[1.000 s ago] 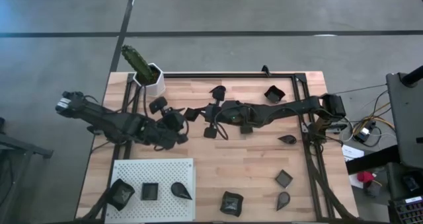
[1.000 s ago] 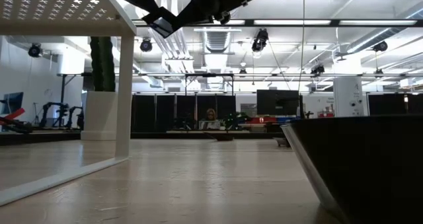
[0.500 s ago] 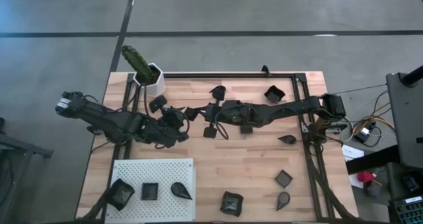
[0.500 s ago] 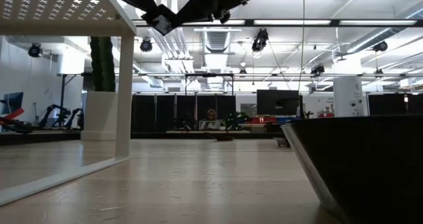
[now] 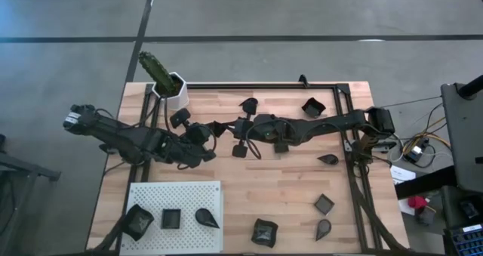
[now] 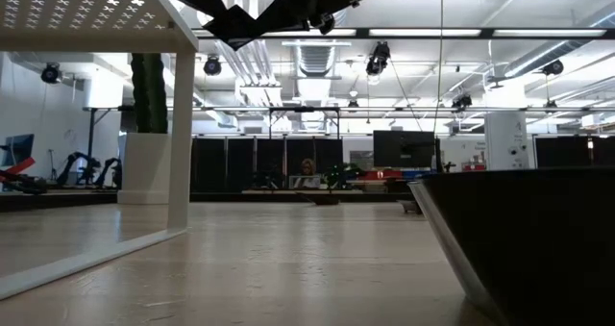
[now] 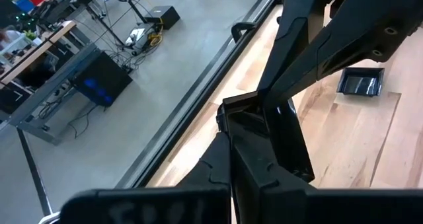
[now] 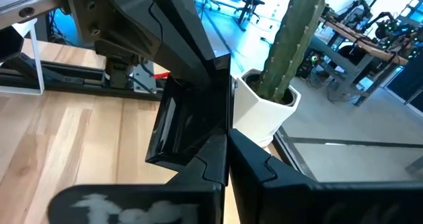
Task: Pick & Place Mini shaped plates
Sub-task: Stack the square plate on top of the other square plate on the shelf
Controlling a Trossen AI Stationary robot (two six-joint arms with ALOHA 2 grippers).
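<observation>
both my end effectors, left (image 5: 212,128) and right (image 5: 223,129), are clamped on one small square black plastic plate (image 5: 217,129) above the wooden bench (image 5: 287,184).

Table (image 5: 287,188): pale wood planks, matt, visible grain. Square plate (image 7: 271,135): black, glossy, smooth. Board (image 5: 175,192): white, perforated, matt. Cactus pot (image 8: 264,115): white, smooth.

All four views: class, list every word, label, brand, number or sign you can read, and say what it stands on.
No text can be read in any view.
Left wrist view: pale marks on the dark bar at the picture's bottom edge, too blurred to read.
Right wrist view: pale marks on the dark bar at the bottom edge, too blurred to read.
High and low views: no lettering shows.
</observation>
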